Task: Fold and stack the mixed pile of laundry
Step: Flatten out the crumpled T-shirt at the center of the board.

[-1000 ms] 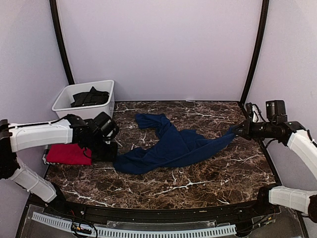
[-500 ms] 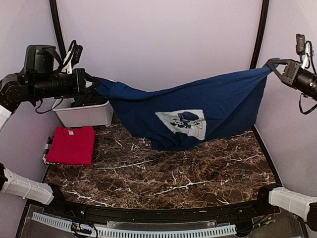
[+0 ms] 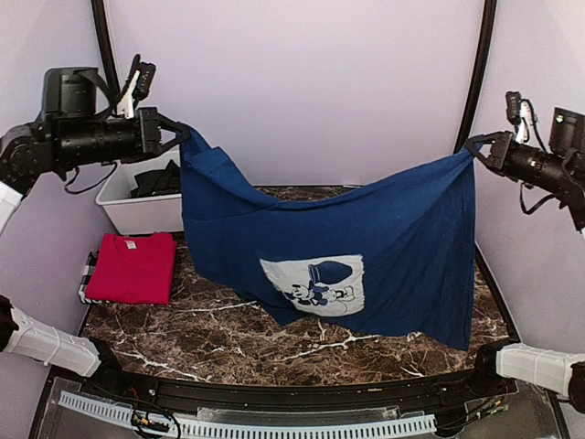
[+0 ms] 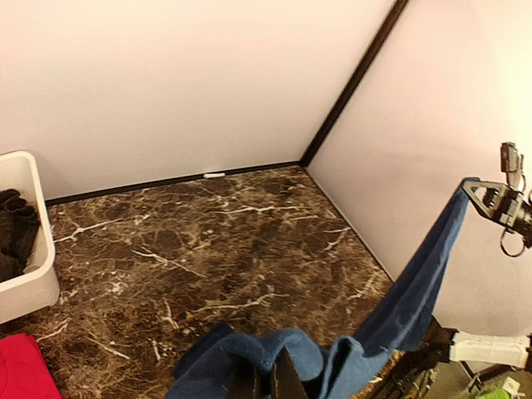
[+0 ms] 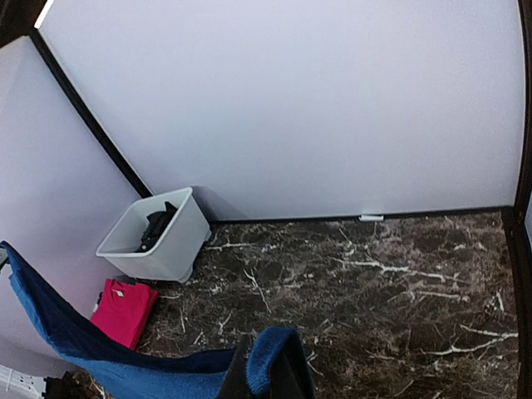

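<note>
The navy blue T-shirt [image 3: 366, 229] hangs spread in the air between both arms, its white cartoon print [image 3: 315, 285] facing the camera. My left gripper [image 3: 183, 135] is shut on its upper left corner, high over the bin. At the upper right corner my right gripper [image 3: 472, 150] is shut on the cloth too. Blue cloth bunches round the left fingertips [image 4: 266, 384] and wraps over the right fingertips [image 5: 266, 370]. The shirt's lower hem hangs near the table. A folded red T-shirt [image 3: 134, 266] lies at the table's left edge. Dark clothing [image 3: 155, 179] sits in the bin.
A white plastic bin [image 3: 137, 212] stands at the back left of the brown marble table [image 3: 393, 338]. Pale walls with black corner posts [image 3: 468, 101] close in the back and sides. The right arm's base [image 3: 539, 366] sits at the near right corner.
A second ago the blue shirt lay crumpled on the table with both grippers low. Both arms have since lifted it; in the last half second it dropped lower and hangs flatter.
</note>
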`<state>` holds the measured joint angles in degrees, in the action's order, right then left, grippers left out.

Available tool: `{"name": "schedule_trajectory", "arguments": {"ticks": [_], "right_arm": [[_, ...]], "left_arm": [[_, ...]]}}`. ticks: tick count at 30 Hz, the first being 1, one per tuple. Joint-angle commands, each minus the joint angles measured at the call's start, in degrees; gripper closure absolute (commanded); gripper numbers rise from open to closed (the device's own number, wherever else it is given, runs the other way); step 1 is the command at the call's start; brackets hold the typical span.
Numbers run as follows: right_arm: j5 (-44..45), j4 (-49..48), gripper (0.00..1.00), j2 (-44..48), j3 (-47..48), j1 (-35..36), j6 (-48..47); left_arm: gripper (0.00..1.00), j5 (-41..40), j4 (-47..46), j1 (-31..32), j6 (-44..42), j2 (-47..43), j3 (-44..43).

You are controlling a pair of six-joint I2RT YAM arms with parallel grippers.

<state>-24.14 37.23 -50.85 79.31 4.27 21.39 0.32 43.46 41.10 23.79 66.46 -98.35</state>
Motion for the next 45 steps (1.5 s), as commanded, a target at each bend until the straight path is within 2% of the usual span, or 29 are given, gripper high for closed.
{"name": "schedule_trajectory", "arguments": {"ticks": [1, 3, 5, 6, 7, 8, 9, 10, 12, 14, 15, 16, 17, 20, 22, 24, 26, 27, 28, 29, 34, 40, 45], "right_arm": [[2.4, -12.9, 1.00, -9.0, -3.4, -0.3, 2.2], [2.2, -16.2, 1.00, -15.2, -0.9, -1.0, 2.2], [0.7, -18.0, 1.00, -22.5, 4.8, -1.8, 2.3], [-0.3, -18.2, 1.00, -27.8, 10.7, -2.4, 2.4], [-1.3, -18.2, 1.00, -31.6, 15.7, -2.9, 2.5], [-1.9, -17.5, 1.00, -35.8, 21.5, -3.3, 2.6], [-2.7, -16.4, 1.00, -39.9, 28.3, -3.7, 2.7], [-3.4, -14.9, 1.00, -43.9, 35.4, -3.7, 2.4], [-5.2, -10.3, 1.00, -52.2, 52.9, -5.6, 3.2], [-7.0, -7.5, 1.00, -59.8, 69.2, -6.5, 4.9], [-7.9, -7.6, 1.00, -62.5, 74.7, -6.9, 6.3], [-10.0, -9.9, 1.00, -64.1, 77.2, -7.6, 8.1], [-12.3, -13.4, 1.00, -64.4, 76.4, -8.3, 10.3], [-13.3, -25.1, 1.00, -61.1, 65.0, -9.3, 12.4], [-13.1, -27.4, 1.00, -59.8, 59.0, -9.4, 11.0], [-14.2, -30.6, 1.00, -59.5, 51.7, -9.4, 10.9], [-15.0, -34.6, 1.00, -59.7, 44.6, -9.3, 11.0], [-15.4, -36.5, 1.00, -60.1, 41.1, -9.3, 11.0], [-15.9, -38.1, 1.00, -60.9, 38.6, -9.3, 10.6], [-16.5, -38.7, 1.00, -62.1, 36.9, -9.3, 10.3], [-19.9, -40.8, 1.00, -63.7, 27.6, -8.8, 9.4], [-18.4, -41.8, 1.00, -56.6, 10.4, -8.4, 7.6], [-17.5, -39.8, 1.00, -46.1, -3.8, -8.3, 4.9]], "left_arm": [[1.00, 4.6, -3.1, -9.4, 3.1, 11.1, -2.0], [1.00, 9.6, -8.9, -14.1, 3.7, 16.0, -3.5], [1.00, 10.9, -9.1, -17.1, 2.7, 23.1, -10.6], [1.00, 12.5, -8.8, -19.4, 2.5, 29.3, -18.7], [1.00, 13.6, -7.8, -20.5, 2.2, 32.2, -22.9], [1.00, 13.8, -7.3, -22.6, 2.0, 38.6, -33.2], [1.00, 15.1, -7.2, -23.7, 2.1, 41.8, -38.8], [1.00, 15.5, -7.4, -25.5, 2.2, 47.3, -49.1], [1.00, 18.4, -11.5, -28.5, 4.4, 53.0, -60.0], [1.00, 23.4, -22.0, -32.3, 10.9, 53.4, -60.3], [1.00, 26.2, -29.2, -33.6, 15.1, 53.0, -59.7], [1.00, 26.7, -31.4, -35.4, 16.3, 52.9, -59.5], [1.00, 27.2, -34.0, -36.5, 16.8, 52.7, -59.7], [1.00, 28.8, -35.7, -37.4, 15.5, 51.8, -58.4], [1.00, 31.1, -35.5, -37.4, 13.7, 51.1, -54.7], [1.00, 33.4, -37.0, -37.3, 13.3, 50.0, -47.4], [1.00, 33.9, -40.9, -36.8, 13.1, 47.9, -36.4], [1.00, 34.0, -43.0, -36.1, 13.0, 46.3, -28.2], [1.00, 33.7, -46.0, -35.6, 12.1, 45.5, -24.4], [1.00, 33.2, -46.6, -34.4, 11.4, 44.5, -18.1], [1.00, 29.1, -46.7, -30.4, 7.2, 42.4, -3.4], [1.00, 26.0, -45.4, -26.9, 5.1, 37.2, 10.8], [1.00, 24.9, -40.3, -25.6, 3.4, 29.9, 19.4]]}}
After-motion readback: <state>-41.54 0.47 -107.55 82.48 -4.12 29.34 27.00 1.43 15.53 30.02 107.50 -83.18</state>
